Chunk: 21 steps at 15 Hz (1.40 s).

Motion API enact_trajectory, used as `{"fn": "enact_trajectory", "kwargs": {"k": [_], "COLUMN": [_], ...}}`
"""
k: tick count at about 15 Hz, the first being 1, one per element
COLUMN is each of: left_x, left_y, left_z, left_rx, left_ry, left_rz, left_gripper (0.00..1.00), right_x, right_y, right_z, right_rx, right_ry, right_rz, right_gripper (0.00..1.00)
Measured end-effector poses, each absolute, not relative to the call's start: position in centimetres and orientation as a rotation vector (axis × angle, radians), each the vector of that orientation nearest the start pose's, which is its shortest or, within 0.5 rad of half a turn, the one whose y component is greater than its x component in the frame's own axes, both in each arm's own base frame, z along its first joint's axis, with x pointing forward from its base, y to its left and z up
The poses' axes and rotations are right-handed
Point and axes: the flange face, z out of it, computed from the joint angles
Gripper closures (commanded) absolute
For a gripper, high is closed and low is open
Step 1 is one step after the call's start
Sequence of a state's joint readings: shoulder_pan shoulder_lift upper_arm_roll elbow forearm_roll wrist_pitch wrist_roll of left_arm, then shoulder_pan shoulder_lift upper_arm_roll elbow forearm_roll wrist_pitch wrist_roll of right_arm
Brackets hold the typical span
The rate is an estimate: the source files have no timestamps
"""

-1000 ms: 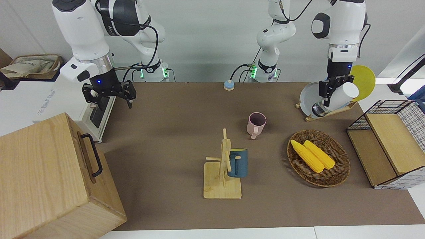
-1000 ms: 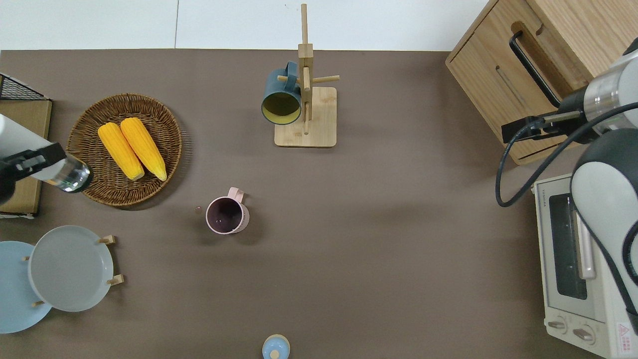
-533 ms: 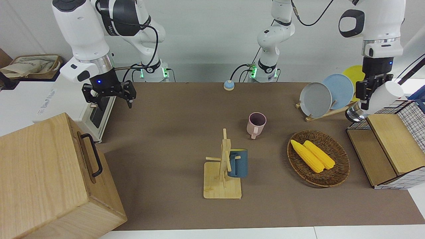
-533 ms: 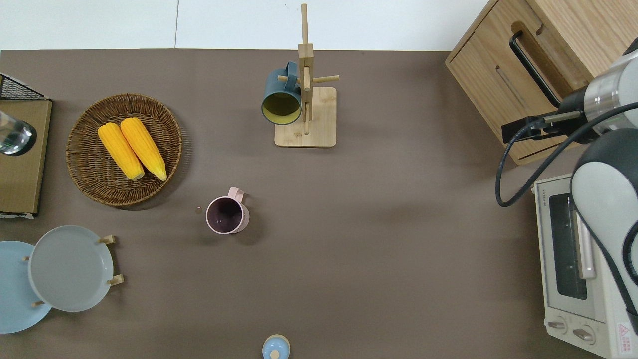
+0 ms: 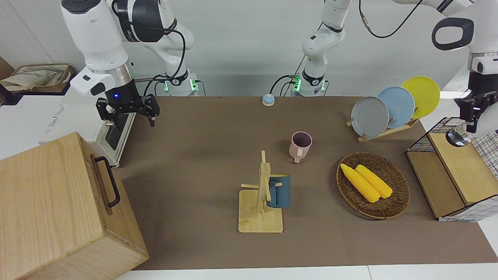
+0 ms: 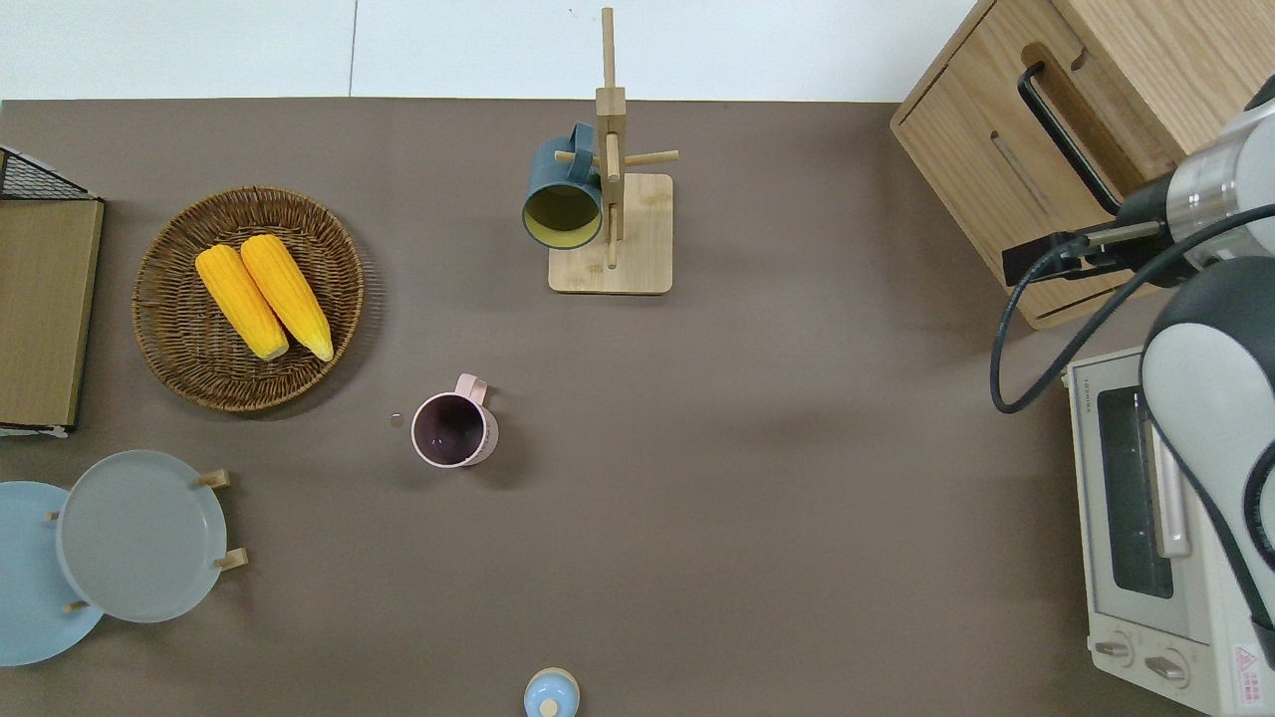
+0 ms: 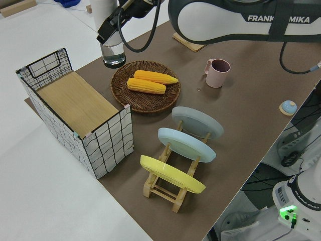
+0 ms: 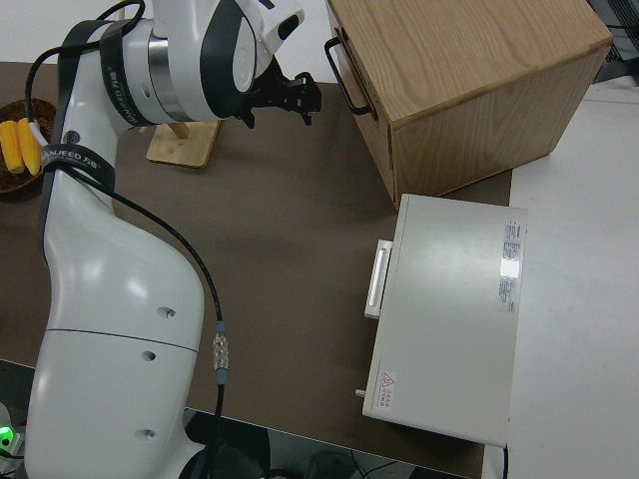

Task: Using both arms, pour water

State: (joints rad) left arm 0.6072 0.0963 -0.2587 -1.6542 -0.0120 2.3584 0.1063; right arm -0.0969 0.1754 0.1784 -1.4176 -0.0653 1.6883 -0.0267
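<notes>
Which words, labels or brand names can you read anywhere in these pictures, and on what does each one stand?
"FRANKA EMIKA": on the white left arm, side view; the K is half hidden.
"FRANKA EMIKA": on the base at that view's lower corner.
"FRANKA EMIKA", partly readable: on the right arm.
Labels on the toaster oven, including a red warning triangle: too small to read.
Print on the oven's front: too small to read.

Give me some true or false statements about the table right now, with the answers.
1. The left gripper holds a white bottle. True.
2. The pink mug hangs on the wooden mug stand. False: it stands on the table; the blue mug hangs there.
3. Two corn cobs lie in the wicker basket. True.
4. The plate rack holds two plates. False: three.
</notes>
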Motion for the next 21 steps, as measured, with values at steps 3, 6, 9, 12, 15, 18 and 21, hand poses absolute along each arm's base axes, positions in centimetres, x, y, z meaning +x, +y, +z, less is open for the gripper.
{"fn": "enact_trajectory", "kwargs": {"k": [3,6,9,12,15,18,21], "left_x": [60.3,60.5,60.6,60.7,61.0,61.5,61.8], "left_y": [26.0,29.6,32.7,34.2,35.2,35.7,36.3], "left_z": [60.4,58.8,56.8,55.0,53.7,52.1,50.1], "left_rx": [-2.91,-2.934,-2.958,-2.979,-2.951,-2.928,-2.948], "left_ry": [-0.315,-0.268,-0.229,-0.172,-0.124,-0.09,-0.068], "left_rz": [-0.917,-0.935,-0.997,-1.045,-1.085,-1.11,-1.153], "left_gripper": [0.91,0.91,0.89,0.89,0.87,0.87,0.85], "right_x": [61.8,61.8,61.8,61.8,61.8,61.8,61.8], "right_y": [3.4,3.4,3.4,3.4,3.4,3.4,3.4], "right_z": [60.7,60.7,60.7,60.7,60.7,60.7,60.7], "right_rx": [-3.165,-3.165,-3.165,-3.165,-3.165,-3.165,-3.165], "right_ry": [-0.172,-0.172,-0.172,-0.172,-0.172,-0.172,-0.172], "right_rz": [-0.157,-0.157,-0.157,-0.157,-0.157,-0.157,-0.157], "right_gripper": [0.007,0.007,0.007,0.007,0.007,0.007,0.007]}}
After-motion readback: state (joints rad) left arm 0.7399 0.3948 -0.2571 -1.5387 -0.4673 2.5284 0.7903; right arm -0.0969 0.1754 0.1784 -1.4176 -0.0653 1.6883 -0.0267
